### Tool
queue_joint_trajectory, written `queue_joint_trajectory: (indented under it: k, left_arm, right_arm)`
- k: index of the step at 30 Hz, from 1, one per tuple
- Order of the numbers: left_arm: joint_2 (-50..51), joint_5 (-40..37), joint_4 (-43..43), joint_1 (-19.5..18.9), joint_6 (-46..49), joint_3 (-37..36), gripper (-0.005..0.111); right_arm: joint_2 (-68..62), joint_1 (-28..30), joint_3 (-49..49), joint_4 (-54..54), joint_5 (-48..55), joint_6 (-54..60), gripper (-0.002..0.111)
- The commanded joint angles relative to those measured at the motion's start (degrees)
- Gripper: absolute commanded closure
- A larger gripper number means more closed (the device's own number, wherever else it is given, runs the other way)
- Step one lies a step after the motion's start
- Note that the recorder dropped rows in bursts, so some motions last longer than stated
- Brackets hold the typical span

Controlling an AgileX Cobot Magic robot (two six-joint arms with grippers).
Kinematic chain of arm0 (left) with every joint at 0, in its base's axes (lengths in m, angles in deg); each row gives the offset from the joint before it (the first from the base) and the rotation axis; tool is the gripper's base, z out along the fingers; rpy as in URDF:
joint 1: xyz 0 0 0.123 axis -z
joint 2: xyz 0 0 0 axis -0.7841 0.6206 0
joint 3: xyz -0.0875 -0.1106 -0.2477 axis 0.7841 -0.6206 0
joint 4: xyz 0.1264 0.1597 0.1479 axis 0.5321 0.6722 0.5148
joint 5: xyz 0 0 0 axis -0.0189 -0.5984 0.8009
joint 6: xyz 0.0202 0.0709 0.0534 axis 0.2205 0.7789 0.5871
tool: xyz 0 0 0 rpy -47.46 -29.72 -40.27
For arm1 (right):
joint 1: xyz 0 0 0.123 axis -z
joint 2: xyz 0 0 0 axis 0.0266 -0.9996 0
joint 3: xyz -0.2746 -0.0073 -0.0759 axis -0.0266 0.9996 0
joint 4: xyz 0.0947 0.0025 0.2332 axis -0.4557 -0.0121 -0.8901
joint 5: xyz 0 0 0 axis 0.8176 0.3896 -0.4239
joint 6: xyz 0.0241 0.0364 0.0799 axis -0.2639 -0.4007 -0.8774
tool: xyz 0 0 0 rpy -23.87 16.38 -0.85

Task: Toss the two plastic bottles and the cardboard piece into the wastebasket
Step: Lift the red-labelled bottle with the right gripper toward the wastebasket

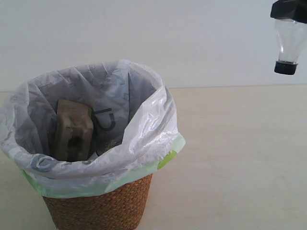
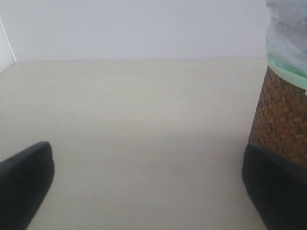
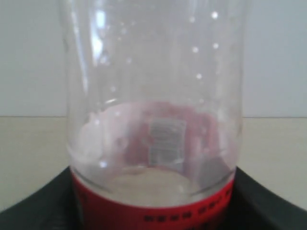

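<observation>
In basket [image 1: 100, 211], cardboard [image 1: 73, 129] is seen upright. At upper right, bottle [image 1: 289, 43] is held cap-down by right gripper [image 1: 289, 10], high above table [image 1: 240, 167].

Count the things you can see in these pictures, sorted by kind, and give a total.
plastic bottle: 1
cardboard piece: 1
wastebasket: 1
Total: 3
</observation>
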Motion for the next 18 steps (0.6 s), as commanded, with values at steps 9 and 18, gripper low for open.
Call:
queue_joint_trajectory:
  k: [9,18]
  left_arm:
    - [-0.18,0.44,-0.12,0.41,-0.50,0.21,-0.001]
    - [-0.18,0.44,-0.12,0.41,-0.50,0.21,-0.001]
  right_arm:
    - [0.25,-26.36,-0.09,-8.54,0.34,1.90,0.108]
    - [0.25,-29.73,-0.09,-1.16,-2.00,-0.99,0.108]
